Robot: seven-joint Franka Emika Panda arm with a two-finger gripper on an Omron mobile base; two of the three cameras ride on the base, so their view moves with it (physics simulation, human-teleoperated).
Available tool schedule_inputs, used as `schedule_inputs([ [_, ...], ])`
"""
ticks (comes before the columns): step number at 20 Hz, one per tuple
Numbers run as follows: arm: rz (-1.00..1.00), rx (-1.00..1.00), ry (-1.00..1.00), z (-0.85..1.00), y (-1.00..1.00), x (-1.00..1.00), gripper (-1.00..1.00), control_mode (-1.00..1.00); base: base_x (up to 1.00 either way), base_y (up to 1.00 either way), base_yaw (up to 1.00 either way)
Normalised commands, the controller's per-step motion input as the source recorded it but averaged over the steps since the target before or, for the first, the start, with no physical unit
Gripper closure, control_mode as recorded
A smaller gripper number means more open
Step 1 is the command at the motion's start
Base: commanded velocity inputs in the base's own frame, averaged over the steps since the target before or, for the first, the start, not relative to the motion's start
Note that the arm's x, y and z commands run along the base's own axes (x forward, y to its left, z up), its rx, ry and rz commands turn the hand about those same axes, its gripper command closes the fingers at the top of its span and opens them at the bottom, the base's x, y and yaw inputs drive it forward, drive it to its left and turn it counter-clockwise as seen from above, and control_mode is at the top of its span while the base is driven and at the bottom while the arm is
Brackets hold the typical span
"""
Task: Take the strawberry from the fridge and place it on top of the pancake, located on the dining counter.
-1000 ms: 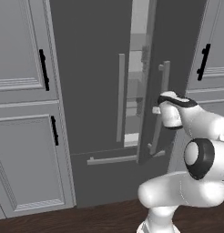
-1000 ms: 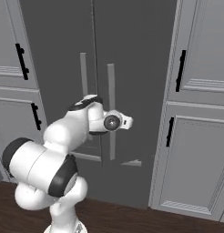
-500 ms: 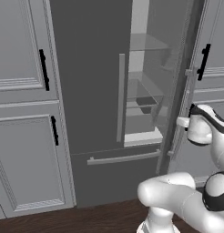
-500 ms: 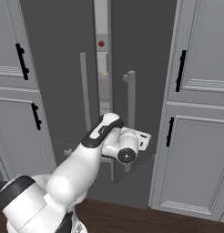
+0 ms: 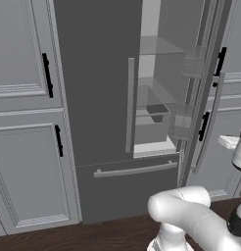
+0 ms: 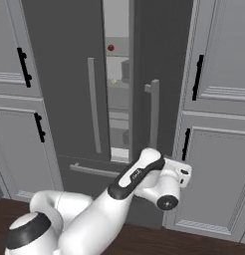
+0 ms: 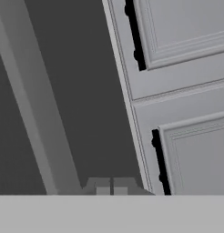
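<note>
The fridge (image 6: 79, 74) is standing tall with its right door swinging ajar, so the opening step is underway. The gripper (image 7: 111, 187) is clenched empty beside the door's upright bar handle (image 6: 154, 112). The roundish strawberry (image 6: 110, 48) is sitting high on a far shelf; reaching inside looks next.

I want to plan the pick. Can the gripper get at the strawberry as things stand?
Probably not yet. The fridge door is open and the strawberry sits on a high shelf, but the gripper is shut, low and off to the right, facing the door and cabinets.
</note>
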Motion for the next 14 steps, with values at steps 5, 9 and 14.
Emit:
schedule_inputs([
  [5, 0.02, 0.02, -0.33, 0.47, -0.11, -0.87, 1.0, -1.0, 0.0, 0.0, 0.0],
  [9, -0.01, 0.0, -0.53, 0.65, 1.0, -0.98, 1.0, -1.0, 0.0, 0.0, 0.0],
  [14, -0.05, -0.08, -0.3, 0.5, 1.0, -0.19, 1.0, -1.0, 0.0, 0.0, 0.0],
])
